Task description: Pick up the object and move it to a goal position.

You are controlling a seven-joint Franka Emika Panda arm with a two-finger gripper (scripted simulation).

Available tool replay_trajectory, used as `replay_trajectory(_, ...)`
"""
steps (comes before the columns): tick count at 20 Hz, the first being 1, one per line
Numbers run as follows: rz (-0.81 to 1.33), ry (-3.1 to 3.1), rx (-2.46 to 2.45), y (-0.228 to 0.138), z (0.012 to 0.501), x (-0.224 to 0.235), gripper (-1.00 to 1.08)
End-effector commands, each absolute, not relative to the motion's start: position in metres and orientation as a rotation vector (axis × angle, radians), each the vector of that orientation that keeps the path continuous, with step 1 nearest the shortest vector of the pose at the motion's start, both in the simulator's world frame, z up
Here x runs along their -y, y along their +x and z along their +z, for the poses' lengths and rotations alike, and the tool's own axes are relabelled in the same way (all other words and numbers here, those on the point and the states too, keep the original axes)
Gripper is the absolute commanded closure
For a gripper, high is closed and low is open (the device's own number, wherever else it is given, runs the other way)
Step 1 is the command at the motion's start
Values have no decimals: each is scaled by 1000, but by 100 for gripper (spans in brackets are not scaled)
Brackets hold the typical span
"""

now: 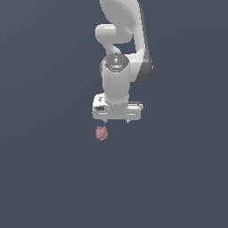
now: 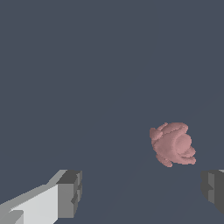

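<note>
The object (image 1: 102, 133) is a small pinkish-red, bumpy, roundish lump lying on the flat dark grey ground. In the exterior view it sits just below the white gripper (image 1: 116, 121) and slightly toward the exterior view's left of it. The gripper is open and empty, with its two fingers spread wide. In the wrist view the object (image 2: 173, 144) lies ahead of the gap between the fingers (image 2: 70, 194), closer to the other finger (image 2: 213, 188). Nothing is held between the jaws. No goal marker shows.
The white arm (image 1: 122, 49) rises behind the gripper toward the top of the exterior view. The ground (image 1: 53, 178) is a plain dark grey surface with no other objects or edges in view.
</note>
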State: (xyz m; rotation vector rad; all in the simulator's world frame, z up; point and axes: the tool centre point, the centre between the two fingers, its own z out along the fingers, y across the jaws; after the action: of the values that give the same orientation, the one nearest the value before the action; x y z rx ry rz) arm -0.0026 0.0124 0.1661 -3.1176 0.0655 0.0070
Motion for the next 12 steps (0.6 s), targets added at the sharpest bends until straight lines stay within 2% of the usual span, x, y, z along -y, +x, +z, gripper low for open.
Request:
replay_trajectory(1, 7, -3118, -65, -3, 166, -12, -92)
replay_trajectory(12, -24, -3127, -30, 3, 190, -11, -92)
